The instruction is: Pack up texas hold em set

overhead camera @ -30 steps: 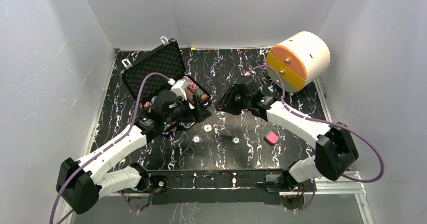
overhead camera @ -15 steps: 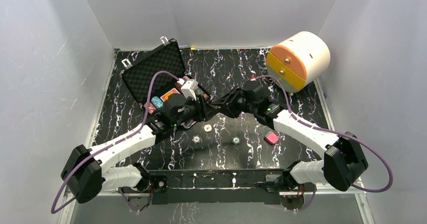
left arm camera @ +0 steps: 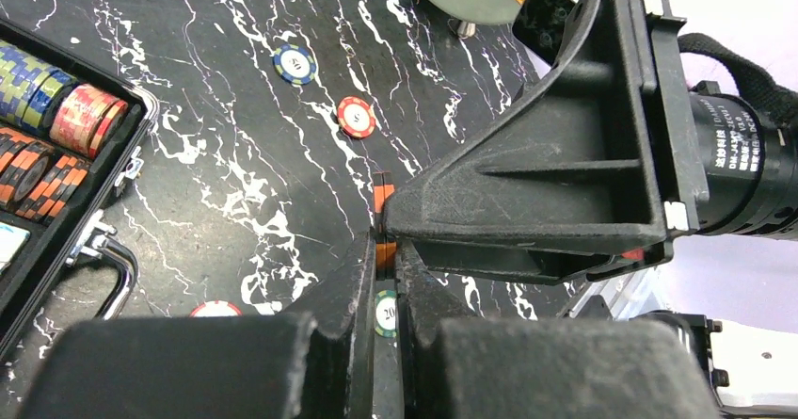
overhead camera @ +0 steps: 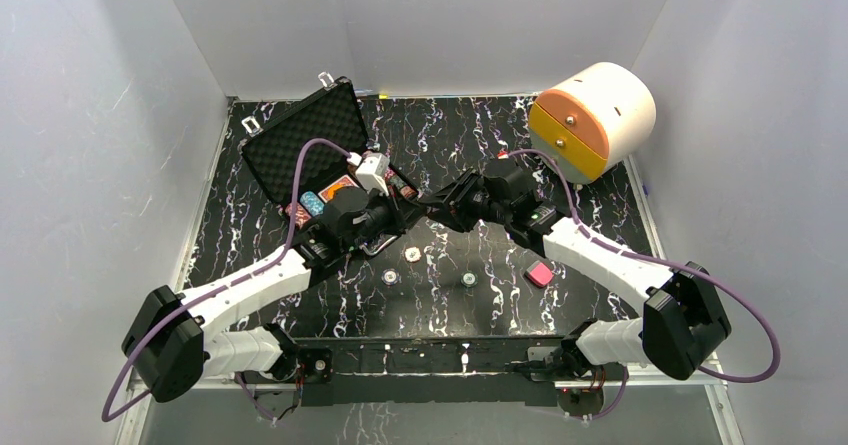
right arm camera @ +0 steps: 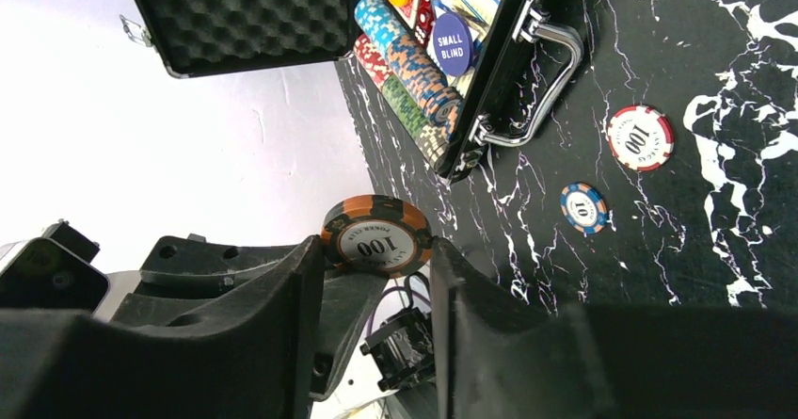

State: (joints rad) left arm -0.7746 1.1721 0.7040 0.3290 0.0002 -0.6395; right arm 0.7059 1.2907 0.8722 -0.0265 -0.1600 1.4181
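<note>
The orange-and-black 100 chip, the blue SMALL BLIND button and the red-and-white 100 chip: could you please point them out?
Orange-and-black 100 chip (right arm camera: 376, 240): right wrist view, printed face.
Round blue SMALL BLIND button (right arm camera: 452, 42): right wrist view, lettering.
Red-and-white 100 chip (right arm camera: 640, 137): right wrist view, centre.

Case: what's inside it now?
Rows of chips, a blue small-blind button, foam lining the lid. From above the left arm covers part of the base; the right wrist view crops the rest.

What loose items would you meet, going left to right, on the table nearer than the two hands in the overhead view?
Leftmost poker chip → second poker chip, slightly farther back → third poker chip → small pink block.
</note>
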